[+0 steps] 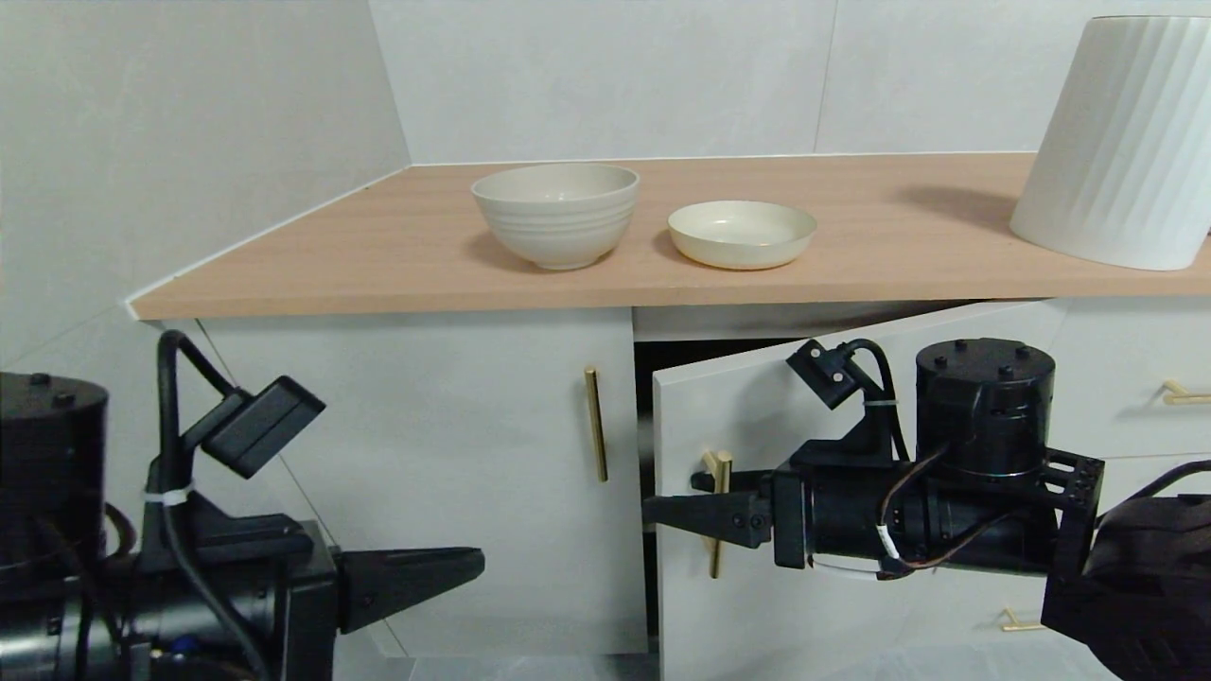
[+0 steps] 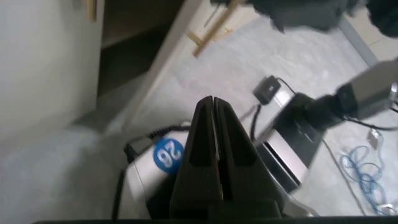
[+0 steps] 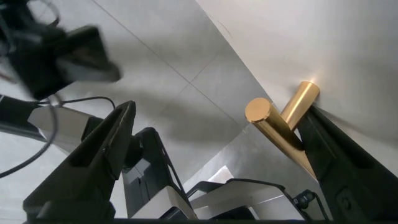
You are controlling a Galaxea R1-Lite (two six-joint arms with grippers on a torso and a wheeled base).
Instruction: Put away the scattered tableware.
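1. Now we note the right gripper (image 1: 683, 499) spread open, its fingers straddling the brass bar handle (image 1: 717, 511) of the white cabinet door (image 1: 728, 407), which stands ajar.
2. The left gripper (image 1: 465, 566) is pressed closed on nothing, low beside the right one.
3. Above both grippers we see the ribbed cream ceramic bowl (image 1: 556, 213) and the shallow cream dish (image 1: 742, 233) on the wooden countertop (image 1: 378, 255), the dish nearly over the right gripper.

Ribbed cream bowl (image 1: 555, 213) upright on wooden counter (image 1: 378, 255); shallow cream dish (image 1: 742, 233) just beside, apart.
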